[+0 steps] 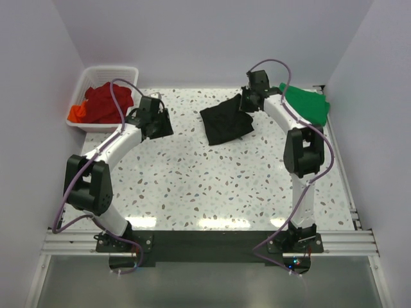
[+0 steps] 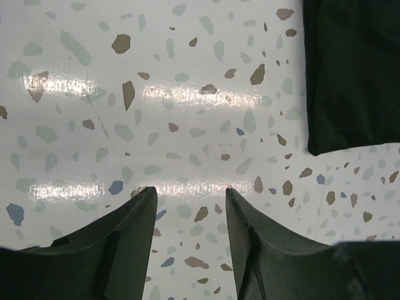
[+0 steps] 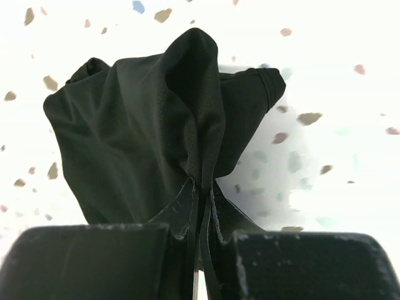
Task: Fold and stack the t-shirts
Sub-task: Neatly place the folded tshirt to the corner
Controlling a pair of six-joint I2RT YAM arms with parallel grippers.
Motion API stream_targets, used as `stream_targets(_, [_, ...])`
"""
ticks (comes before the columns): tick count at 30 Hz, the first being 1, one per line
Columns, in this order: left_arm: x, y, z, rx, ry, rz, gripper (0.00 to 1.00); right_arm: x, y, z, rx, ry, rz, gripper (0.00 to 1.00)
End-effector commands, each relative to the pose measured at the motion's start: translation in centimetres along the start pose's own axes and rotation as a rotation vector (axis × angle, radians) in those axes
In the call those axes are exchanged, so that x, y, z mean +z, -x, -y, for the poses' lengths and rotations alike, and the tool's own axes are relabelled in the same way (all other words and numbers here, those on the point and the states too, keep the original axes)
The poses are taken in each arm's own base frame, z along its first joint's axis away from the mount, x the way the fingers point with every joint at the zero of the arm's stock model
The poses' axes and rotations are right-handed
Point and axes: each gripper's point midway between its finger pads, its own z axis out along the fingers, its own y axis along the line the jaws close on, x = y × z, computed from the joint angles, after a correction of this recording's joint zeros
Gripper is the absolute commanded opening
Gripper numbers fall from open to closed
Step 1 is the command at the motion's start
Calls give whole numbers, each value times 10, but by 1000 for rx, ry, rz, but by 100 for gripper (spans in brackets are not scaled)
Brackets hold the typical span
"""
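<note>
**Black t-shirt pinched at the far middle of the table**

The black t-shirt [image 1: 226, 123] lies partly folded on the speckled table [image 1: 192, 186]. My right gripper [image 3: 201, 194] is pressed together on a bunched fold at its right edge. I see the green t-shirt [image 1: 307, 102] far right, with the dark red t-shirt [image 1: 106, 102] and orange t-shirt [image 1: 76, 113] in the white basket [image 1: 96, 74]. My left gripper [image 2: 190, 212] hovers spread over bare table, holding nothing.

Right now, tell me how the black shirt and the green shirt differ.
The black shirt lies mid-table toward the far side; the green shirt sits at the far right corner. The black shirt is pinched at one edge and bunched up by the right gripper; the green shirt has no gripper on it. The black one looks larger as spread than the green one. Both rest on the speckled table.
</note>
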Motion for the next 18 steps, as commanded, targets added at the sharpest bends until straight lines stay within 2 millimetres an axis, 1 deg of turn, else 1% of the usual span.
stream_targets(1, [-8, 15, 3, -13, -18, 42, 53, -8, 38, 29, -47, -172, 106, 0])
stream_targets(2, [-8, 15, 3, -14, -16, 39, 53, -9, 44, 38, -50, -217, 125, 0])
stream_targets(3, [-8, 15, 3, -14, -19, 40, 53, -13, 58, 40, -54, -234, 154, 0])
stream_targets(4, [-8, 14, 4, -15, -18, 37, 53, -14, 61, 49, -50, -263, 157, 0])
stream_targets(5, [-8, 15, 3, -16, -17, 39, 53, -8, 62, 56, -48, -282, 151, 0])
stream_targets(6, [-9, 15, 3, -17, -16, 38, 53, -13, 75, 58, -48, -292, 180, 0])
stream_targets(7, [-9, 15, 3, -17, -15, 36, 53, -14, 81, 68, -42, -308, 186, 0])
stream_targets(8, [-9, 14, 3, -16, -13, 36, 53, -10, 83, 74, -53, -319, 186, 0])
stream_targets(9, [-9, 14, 2, -17, -9, 34, 53, -14, 93, 78, -51, -334, 210, 0])
stream_targets(10, [-10, 13, 1, -16, -6, 31, 53, -14, 98, 87, -48, -349, 218, 0])
stream_targets(12, [-11, 13, 0, -14, -3, 32, 53, -16, 110, 97, -48, -382, 245, 0])
stream_targets(13, [-11, 12, -1, -14, 3, 28, 53, -19, 115, 107, -37, -399, 255, 0])
stream_targets(15, [-10, 11, -2, -11, 9, 26, 53, -26, 122, 118, -30, -429, 279, 0])
stream_targets(16, [-10, 11, -3, -14, 12, 24, 53, -31, 129, 128, -22, -460, 304, 0])
stream_targets(17, [-9, 10, -2, -14, 13, 20, 53, -33, 130, 133, -25, -477, 310, 0])
stream_targets(18, [-8, 9, -3, -14, 14, 15, 53, -40, 136, 139, -23, -496, 328, 0])
